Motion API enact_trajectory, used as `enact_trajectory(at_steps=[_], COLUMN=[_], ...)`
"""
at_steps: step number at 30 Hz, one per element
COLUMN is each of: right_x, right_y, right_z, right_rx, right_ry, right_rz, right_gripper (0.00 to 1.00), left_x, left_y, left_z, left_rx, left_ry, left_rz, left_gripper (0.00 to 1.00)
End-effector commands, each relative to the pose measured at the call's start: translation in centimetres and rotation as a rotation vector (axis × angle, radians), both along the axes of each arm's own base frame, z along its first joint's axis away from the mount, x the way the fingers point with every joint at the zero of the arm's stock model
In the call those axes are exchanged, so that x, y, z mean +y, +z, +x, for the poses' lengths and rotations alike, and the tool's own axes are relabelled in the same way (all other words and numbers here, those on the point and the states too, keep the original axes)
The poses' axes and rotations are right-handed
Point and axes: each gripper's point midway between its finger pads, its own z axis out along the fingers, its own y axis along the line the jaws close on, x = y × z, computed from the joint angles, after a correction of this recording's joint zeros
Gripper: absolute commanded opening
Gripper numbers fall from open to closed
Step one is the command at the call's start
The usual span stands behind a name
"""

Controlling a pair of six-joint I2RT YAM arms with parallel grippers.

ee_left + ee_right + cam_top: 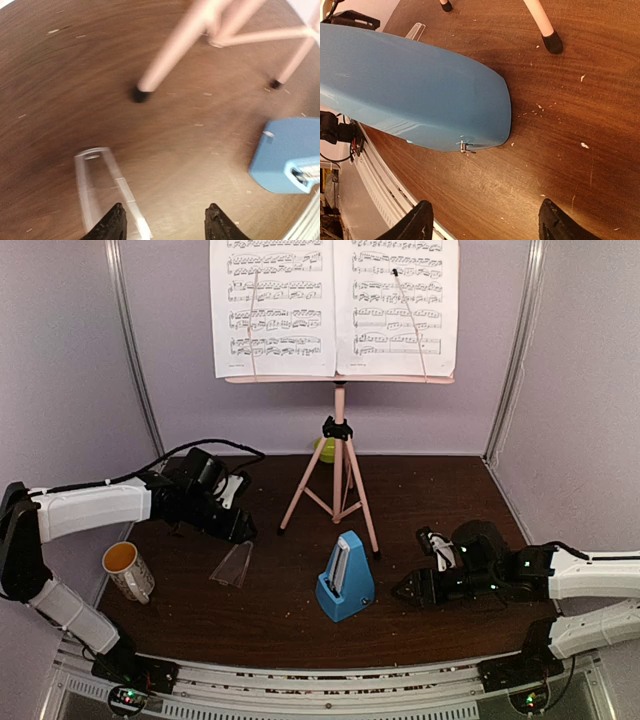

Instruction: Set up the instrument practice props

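Note:
The pink tripod music stand stands at the back with two white sheet-music pages on its desk. The blue pyramid metronome stands at front centre without its cover; it also shows in the left wrist view and the right wrist view. The clear cover lies flat on the table to the left, also seen in the left wrist view. My left gripper is open and empty just above the cover. My right gripper is open and empty, just right of the metronome.
A cream mug with an orange inside stands at the front left. A lime-green bowl sits behind the stand's legs. Purple walls close in the table on three sides. A stand foot is near the left gripper.

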Motion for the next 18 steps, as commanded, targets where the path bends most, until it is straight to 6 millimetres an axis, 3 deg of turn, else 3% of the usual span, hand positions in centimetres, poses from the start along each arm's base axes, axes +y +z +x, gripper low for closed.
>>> enact_trajectory(at_steps=[1, 6, 12, 18], right_x=[1.4, 2.6, 4.6, 5.7], right_y=[0.3, -0.4, -1.0, -0.7], right_z=[0.5, 1.3, 2.2, 3.0], right_rx=[-0.017, -0.013, -0.001, -0.008], right_ry=[0.000, 0.005, 0.024, 0.026], right_rz=[0.045, 0.035, 0.037, 0.032], right_gripper=[0.69, 0.57, 0.51, 0.44], left_x=[-6.8, -10.6, -13.9, -15.3], left_y=[1.6, 0.7, -0.1, -1.5], left_z=[-1.9, -2.8, -3.0, -4.1], left_rx=[-0.127, -0.104, -0.100, -0.075], left_ry=[-0.191, -0.207, -0.271, -0.336], left_rz=[-0.154, -0.231, -0.252, -0.251], left_gripper=[0.54, 0.50, 0.45, 0.41])
